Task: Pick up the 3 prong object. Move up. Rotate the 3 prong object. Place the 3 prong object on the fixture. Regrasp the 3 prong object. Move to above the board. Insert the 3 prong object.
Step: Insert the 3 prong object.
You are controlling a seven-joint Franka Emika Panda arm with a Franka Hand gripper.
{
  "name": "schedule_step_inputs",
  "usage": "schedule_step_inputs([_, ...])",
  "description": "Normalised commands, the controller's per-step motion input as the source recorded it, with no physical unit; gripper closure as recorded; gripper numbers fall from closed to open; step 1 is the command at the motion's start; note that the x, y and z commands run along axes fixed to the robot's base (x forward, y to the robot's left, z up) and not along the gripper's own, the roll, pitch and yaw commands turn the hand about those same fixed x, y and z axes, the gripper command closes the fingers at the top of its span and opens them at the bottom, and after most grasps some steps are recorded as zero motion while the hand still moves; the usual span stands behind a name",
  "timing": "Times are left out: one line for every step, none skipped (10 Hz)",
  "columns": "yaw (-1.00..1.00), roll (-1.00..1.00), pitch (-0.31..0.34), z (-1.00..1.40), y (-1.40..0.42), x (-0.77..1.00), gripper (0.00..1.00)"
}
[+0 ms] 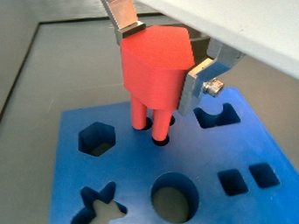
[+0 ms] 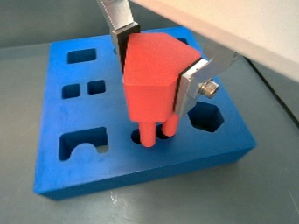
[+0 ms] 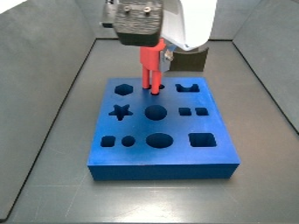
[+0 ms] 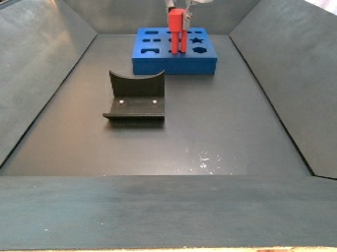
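Observation:
My gripper [image 1: 160, 63] [image 2: 158, 61] is shut on the red-orange 3 prong object [image 1: 155, 63] [image 2: 155, 77], one silver finger on each side of its block. It hangs upright over the blue board [image 1: 222, 210] [image 2: 140, 171] with its prongs pointing down. In both wrist views the prong tips are close to small round holes in the board's top. A side view shows the same: the 3 prong object [image 3: 149, 68] stands on the far part of the board [image 3: 176, 157] under the gripper [image 3: 149, 45]. The fixture [image 4: 133, 98] sits apart, nearer on the floor, with nothing on it.
The board has several cut-outs: a hexagon [image 1: 94, 137], a star [image 1: 98, 203], an oval [image 1: 173, 196] and small squares [image 1: 246, 178]. Grey bin walls [image 4: 53, 89] rise round the floor on both sides. A dark block [image 3: 191, 58] stands behind the board.

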Motion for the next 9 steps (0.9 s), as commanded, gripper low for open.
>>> schedule_step_inputs([-0.14,0.0,0.0,0.0,0.0,0.0,1.0])
schedule_step_inputs([-0.02,0.0,0.0,0.0,-0.02,0.0,1.0])
schedule_step_inputs([-0.61,0.05,0.0,-0.14,-0.07,0.0,1.0])
schedule_step_inputs([-0.71,0.07,0.0,-0.17,-0.06,0.0,1.0])
schedule_step_inputs([-0.47,0.0,0.0,-0.02,0.0,0.01,1.0])
schedule_step_inputs([-0.04,0.0,0.0,0.0,0.0,0.03,1.0])
schedule_step_inputs([-0.25,0.0,0.0,-0.09,0.0,0.14,1.0])
schedule_step_inputs([-0.35,0.0,0.0,-0.13,0.0,0.16,1.0])
schedule_step_inputs([-0.05,0.0,0.0,0.0,0.0,0.04,1.0])
